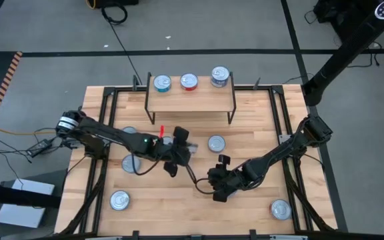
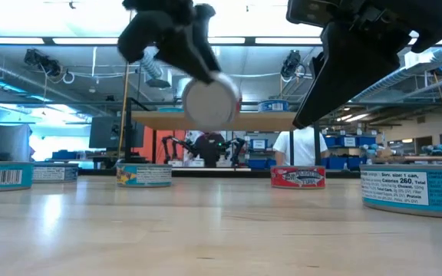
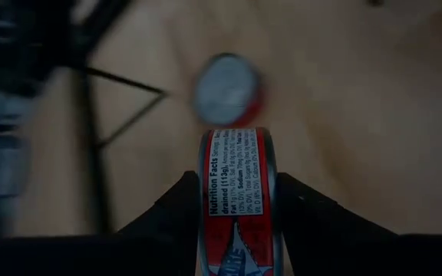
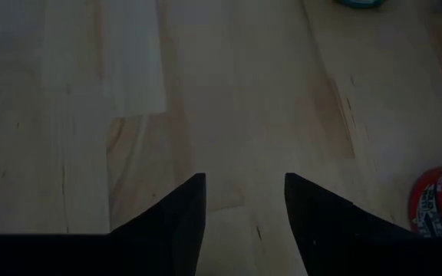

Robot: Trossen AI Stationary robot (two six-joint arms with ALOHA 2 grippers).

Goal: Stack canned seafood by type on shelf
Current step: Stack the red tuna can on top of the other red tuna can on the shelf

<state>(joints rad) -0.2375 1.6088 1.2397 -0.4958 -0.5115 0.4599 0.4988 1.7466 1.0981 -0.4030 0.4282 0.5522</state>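
I am holding a red-labelled tin (image 3: 239,201) on its edge between my left jaws (image 3: 239,218), which are clenching it by its flat faces, lifted clear of the tabletop (image 1: 179,200) near its middle (the low view shows its silver face (image 2: 209,102) hanging well above the wood). My right jaws (image 4: 244,222) are standing released over bare tabletop with nothing between them, just beside my left arm. The shelf (image 1: 191,98) is standing at the far edge, carrying four tins: a teal one (image 1: 162,83), a red one (image 1: 189,81) and a stack of two blue ones (image 1: 220,76). Other tins are lying scattered about the tabletop, one (image 1: 217,143) near my right arm, one (image 1: 119,200) and one (image 1: 280,210) at the near corners.
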